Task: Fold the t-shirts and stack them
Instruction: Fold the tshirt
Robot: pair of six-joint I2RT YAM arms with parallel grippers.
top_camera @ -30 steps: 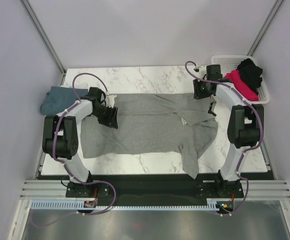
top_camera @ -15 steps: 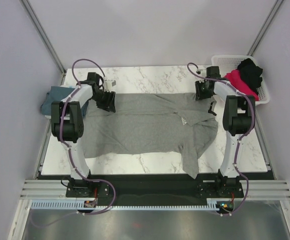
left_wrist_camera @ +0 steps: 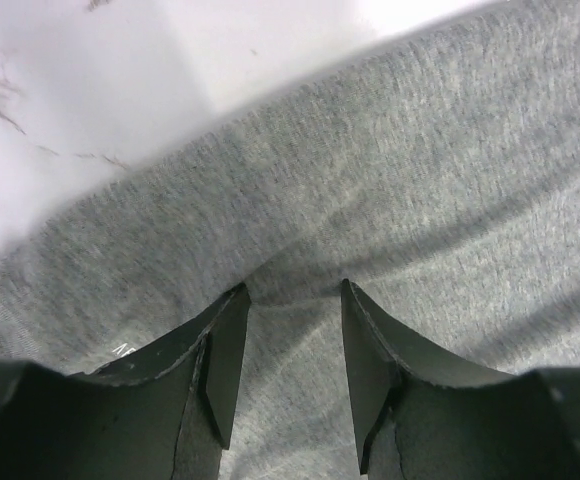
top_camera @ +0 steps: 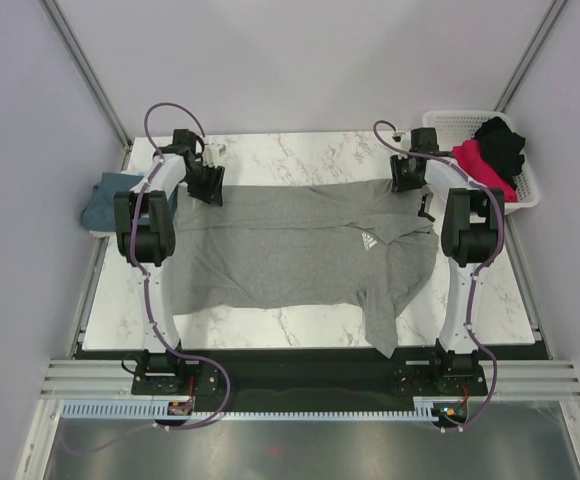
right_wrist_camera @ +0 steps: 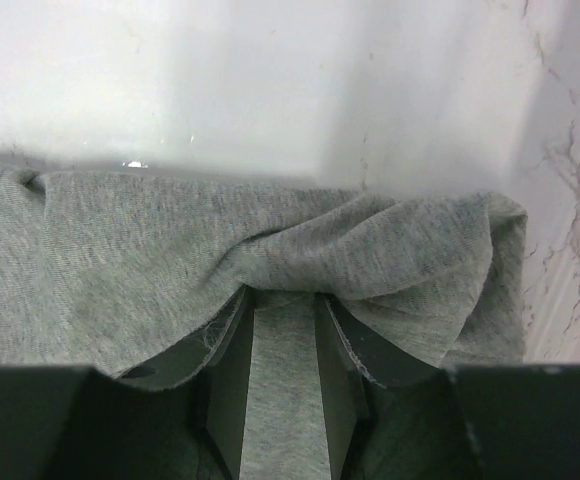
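From above, the grey t-shirt lay spread across the marble table with its white logo facing up and one flap reaching past the near edge on the right. The left gripper sat at the shirt's far-left corner and the right gripper at its far-right corner, but that view was too distant to show how the jaws stood. The wrist cameras showed it. On the left, the dark fingers stood apart on the grey cloth, with creases running out from their tips. On the right, the fingers were partly open at the shirt's edge, and the fabric bunched up over them just short of the bare marble. Only the overhead view took in the teal t-shirt heaped at the table's left edge and the white basket at the far right, which held the pink t-shirt and the black t-shirt.
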